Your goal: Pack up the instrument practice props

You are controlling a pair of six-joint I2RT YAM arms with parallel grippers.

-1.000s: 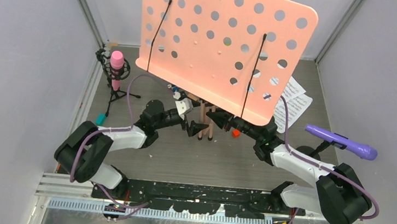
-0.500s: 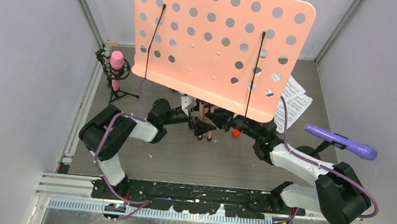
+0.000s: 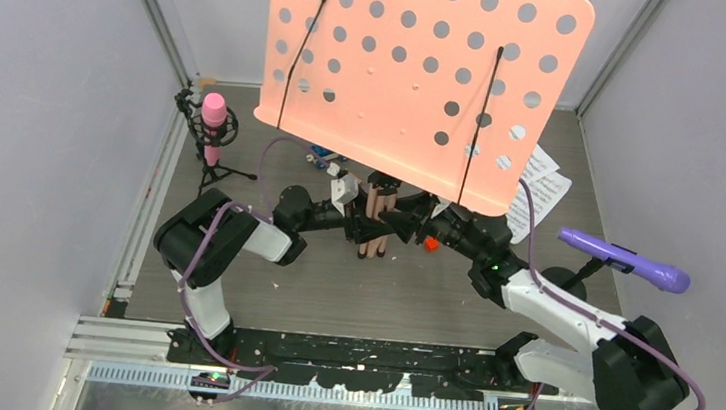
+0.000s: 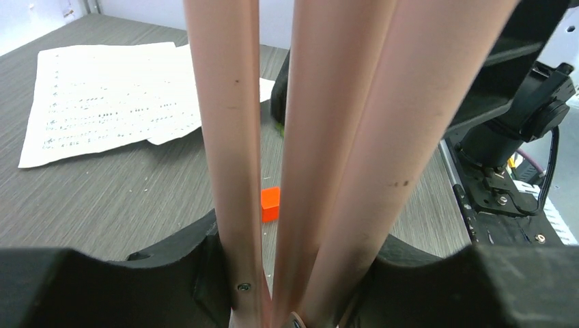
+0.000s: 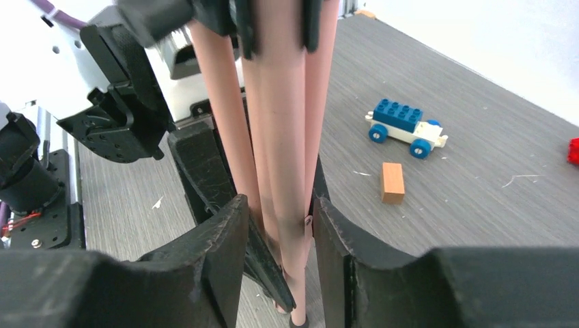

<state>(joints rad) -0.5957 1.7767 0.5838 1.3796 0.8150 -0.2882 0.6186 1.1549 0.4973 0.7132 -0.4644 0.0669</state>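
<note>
Left claw: my left claw is closed about halfway onto the tripod legs of the pink perforated music rack. The legs are drawn together into one near-upright bundle that fills the gap, and both fingers bear against its outer sides. I record this as a hold.

Right claw: my right claw meets the tripod legs from the opposite side, a little higher than the left claw. Its jaws are partly apart and stand tight on either side of the bundle. I cannot tell whether they press on it or merely flank it.

Music rack: the perforated panel is tilted and sits high above the tripod legs. In the top view it hides their upper part.

Other props, placed from the tripod legs:
- The white sheet-music pages lie flat on the table, to the far right and apart from the legs.
- The pink microphone stands upright in its black mount, well to the left, by the wall.
- The purple microphone lies almost level on its own mount, well to the right.

Items outside the task:
- An orange block lies just to the right of the tripod legs.
- A blue toy car is near their far left side.
- A tan block lies beside the car.
</note>
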